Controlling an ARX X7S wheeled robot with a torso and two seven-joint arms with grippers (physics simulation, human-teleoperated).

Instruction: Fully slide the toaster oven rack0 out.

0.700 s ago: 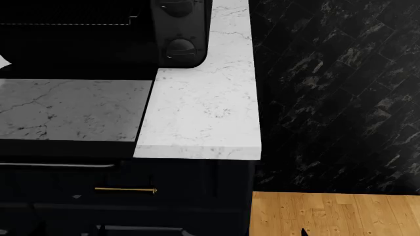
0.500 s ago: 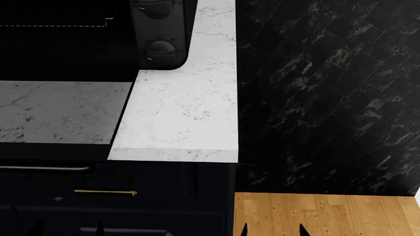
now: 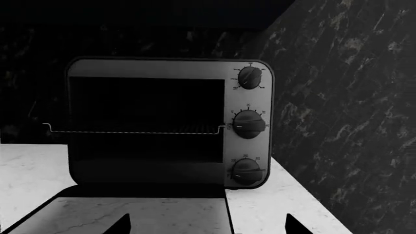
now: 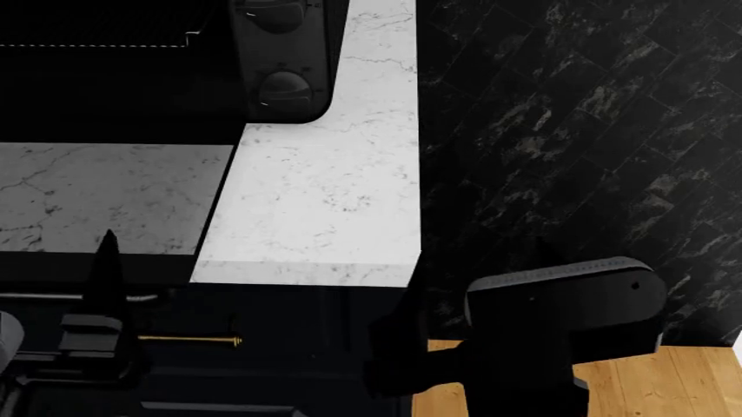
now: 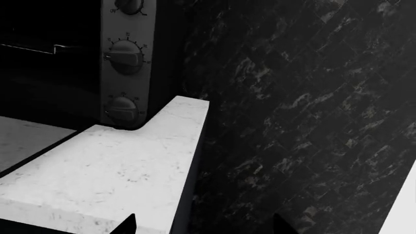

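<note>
The black toaster oven stands on the white marble counter against the dark wall, its door folded down flat. The rack0, a thin pale wire grille, sits inside the cavity at mid height. It also shows in the head view and the right wrist view. My left gripper is open and empty, in front of the door and well short of the rack; one finger shows in the head view. My right gripper is open and empty beside the counter's right front corner.
The knob panel is on the oven's right side. A dark marbled wall runs along the counter's right edge. A dark cabinet with a brass bar handle is below the counter, and wood floor at the lower right.
The head view swung a little to the right, then held. Both arms have risen from the bottom edge into view, left before the oven door, right beside the counter corner.
</note>
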